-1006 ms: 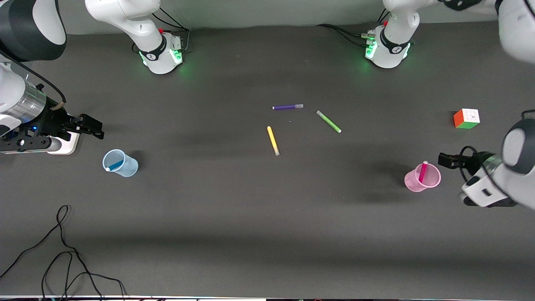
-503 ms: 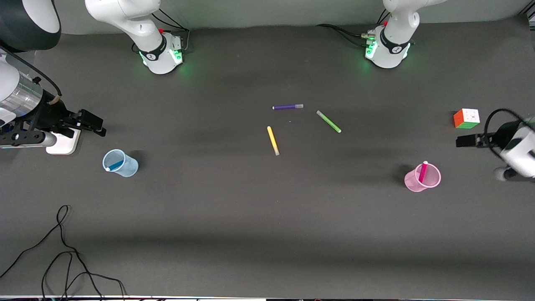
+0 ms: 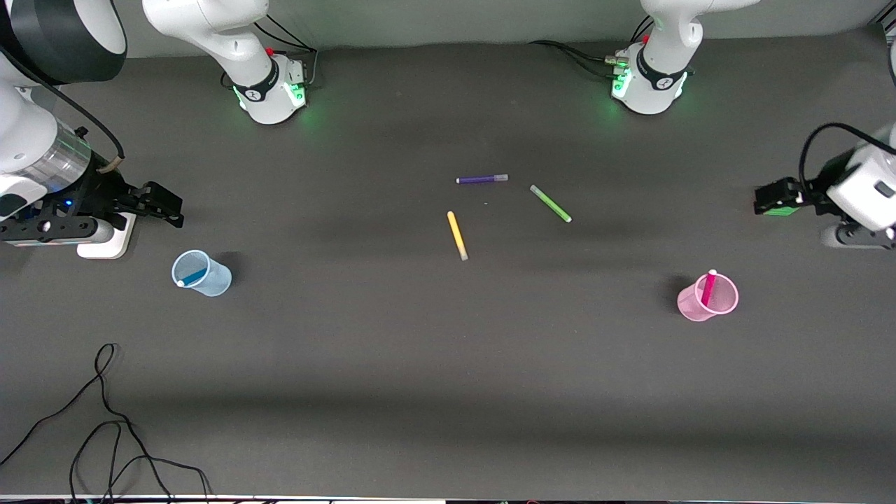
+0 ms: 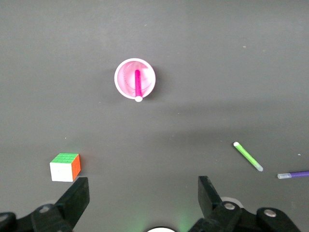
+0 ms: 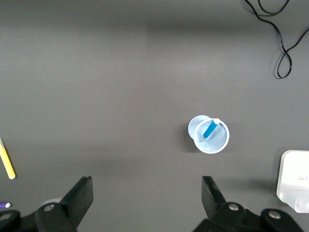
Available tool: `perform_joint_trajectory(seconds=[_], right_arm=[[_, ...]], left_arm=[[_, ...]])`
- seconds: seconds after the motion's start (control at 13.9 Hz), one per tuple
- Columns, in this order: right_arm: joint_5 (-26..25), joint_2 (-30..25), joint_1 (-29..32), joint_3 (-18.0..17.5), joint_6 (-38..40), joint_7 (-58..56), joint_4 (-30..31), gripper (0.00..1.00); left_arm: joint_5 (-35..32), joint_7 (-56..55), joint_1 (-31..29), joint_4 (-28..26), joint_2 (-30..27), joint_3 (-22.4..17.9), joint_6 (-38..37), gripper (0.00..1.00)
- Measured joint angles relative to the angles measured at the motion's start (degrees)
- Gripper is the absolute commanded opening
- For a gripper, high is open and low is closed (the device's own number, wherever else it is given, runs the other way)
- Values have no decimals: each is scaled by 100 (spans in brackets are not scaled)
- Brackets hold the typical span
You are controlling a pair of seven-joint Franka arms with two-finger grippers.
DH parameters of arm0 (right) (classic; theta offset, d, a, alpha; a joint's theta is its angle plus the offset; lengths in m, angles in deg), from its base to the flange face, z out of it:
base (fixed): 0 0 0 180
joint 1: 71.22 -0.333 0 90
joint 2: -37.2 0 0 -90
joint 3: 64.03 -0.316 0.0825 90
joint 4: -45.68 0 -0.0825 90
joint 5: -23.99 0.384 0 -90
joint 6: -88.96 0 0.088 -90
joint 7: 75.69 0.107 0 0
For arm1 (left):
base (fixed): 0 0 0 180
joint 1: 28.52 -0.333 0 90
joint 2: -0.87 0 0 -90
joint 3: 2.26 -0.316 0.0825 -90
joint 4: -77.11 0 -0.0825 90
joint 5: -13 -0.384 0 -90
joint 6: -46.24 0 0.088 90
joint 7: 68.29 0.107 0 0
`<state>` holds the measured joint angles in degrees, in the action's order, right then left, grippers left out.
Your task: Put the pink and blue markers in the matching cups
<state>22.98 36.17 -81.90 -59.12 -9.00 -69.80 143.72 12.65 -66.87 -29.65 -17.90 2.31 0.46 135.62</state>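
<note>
The pink marker [image 3: 708, 288] stands tilted in the pink cup [image 3: 707, 301] toward the left arm's end of the table; both show in the left wrist view, marker [image 4: 137, 84] in cup [image 4: 126, 82]. The blue marker [image 3: 191, 276] leans in the pale blue cup [image 3: 203, 274] toward the right arm's end; the right wrist view shows marker [image 5: 210, 129] and cup [image 5: 217, 140]. My left gripper [image 3: 766, 197] is open and empty, up in the air over the puzzle cube. My right gripper [image 3: 164, 203] is open and empty, up over the table beside the blue cup.
A purple marker [image 3: 481, 179], a green marker [image 3: 550, 204] and a yellow marker [image 3: 457, 235] lie mid-table. The puzzle cube [image 4: 65, 166] is mostly hidden under my left gripper in the front view. A white box [image 3: 105, 241] and a black cable [image 3: 105, 420] lie near the right arm's end.
My left gripper has risen away from the pink cup to over the cube. My right gripper has shifted slightly. Markers and cups have not moved.
</note>
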Motion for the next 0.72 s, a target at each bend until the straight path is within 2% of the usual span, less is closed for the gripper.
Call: perform_joint_trajectory(seconds=[0.72], right_arm=[[134, -11, 4, 126, 64, 17, 0, 100]], left_arm=[[2, -5, 133, -18, -112, -91, -65, 100]])
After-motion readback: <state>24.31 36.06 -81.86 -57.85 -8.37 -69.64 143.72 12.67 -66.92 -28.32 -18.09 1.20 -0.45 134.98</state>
